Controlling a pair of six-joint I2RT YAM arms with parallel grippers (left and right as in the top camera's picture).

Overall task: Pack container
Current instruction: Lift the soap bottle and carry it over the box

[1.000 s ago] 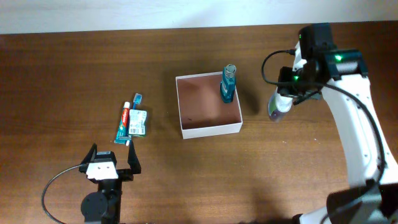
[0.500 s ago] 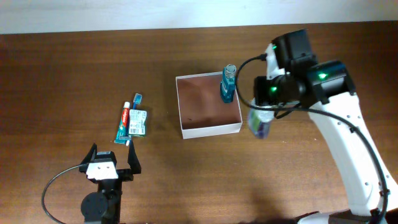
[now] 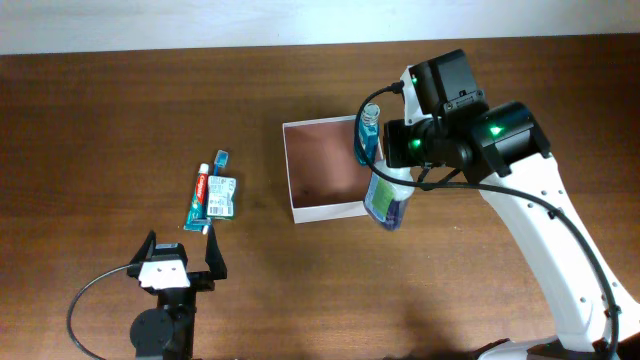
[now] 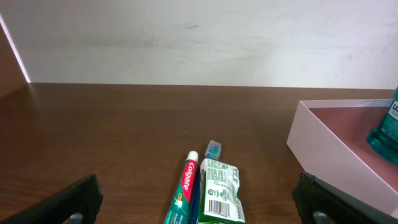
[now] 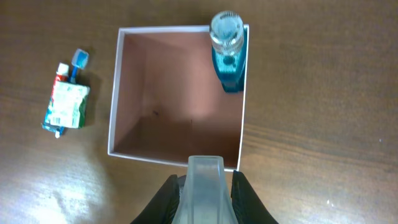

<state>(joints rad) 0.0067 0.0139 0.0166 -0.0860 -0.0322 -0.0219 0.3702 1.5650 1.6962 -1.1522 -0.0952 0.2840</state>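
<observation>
Centrally on the brown table [image 3: 100,120] sits the container [image 3: 325,212], a square, shallow box with thin white walls and a reddish-brown inside. A teal bottle [image 3: 366,140] stands upright in its far right corner. The right gripper [image 5: 205,186] is clamped on a translucent bottle [image 3: 384,205] with a bluish tint, a finger on either side of it, and holds it above the container's near right corner, partly over the wall. Well to the left of the container, a toothpaste and toothbrush pack [image 3: 212,197] lies flat on the table. The left gripper [image 3: 183,252] rests nearer the front edge, just in front of that pack, its jaws spread wide and holding nothing.
</observation>
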